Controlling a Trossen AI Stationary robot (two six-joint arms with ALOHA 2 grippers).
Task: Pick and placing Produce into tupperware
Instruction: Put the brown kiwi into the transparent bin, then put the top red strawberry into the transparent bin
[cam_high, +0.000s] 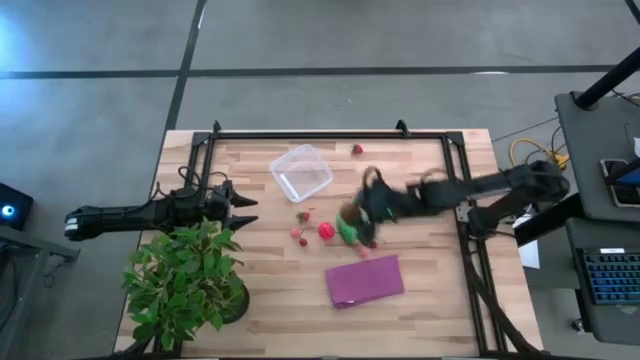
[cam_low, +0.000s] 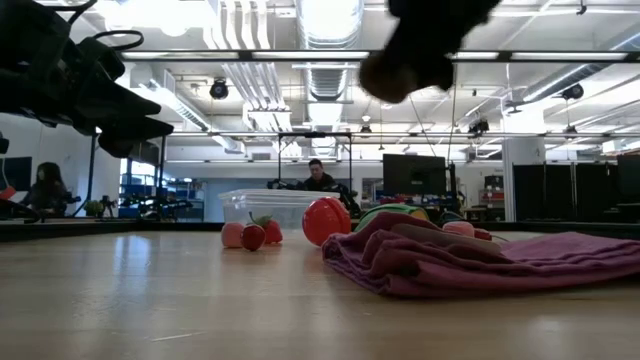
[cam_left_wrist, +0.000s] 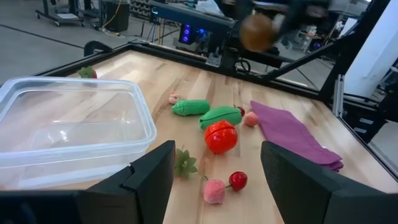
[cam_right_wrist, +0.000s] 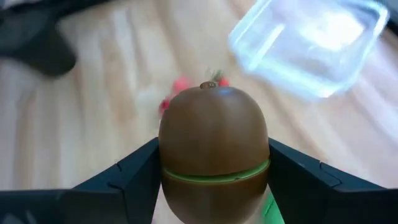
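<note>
My right gripper (cam_right_wrist: 214, 163) hangs above the middle of the table, shut on a brown ball (cam_right_wrist: 214, 134) with a green seam; the ball also shows in the left wrist view (cam_left_wrist: 257, 31). The clear tupperware (cam_high: 300, 172) stands at the far middle with nothing in it. Between the two lie a red round piece (cam_left_wrist: 221, 135), two green oblong pieces (cam_left_wrist: 191, 107), a cherry (cam_left_wrist: 237, 180) and a pink piece (cam_left_wrist: 214, 191). My left gripper (cam_high: 245, 210) waits open at the table's left, next to the tupperware. My right gripper pinches the brown ball by its two opposite sides (cam_right_wrist: 171, 155), one finger (cam_right_wrist: 134, 180) on each. The fingers slant down from the table's right side. The ball is lifted clear, high above the produce on the table, with its stem end pointing away from the wrist.
A purple cloth (cam_high: 364, 280) lies folded near the front middle. A potted leafy plant (cam_high: 185, 280) stands at the front left. A strawberry (cam_high: 357, 149) lies alone at the far edge. A black frame rail (cam_high: 330, 133) runs around the table.
</note>
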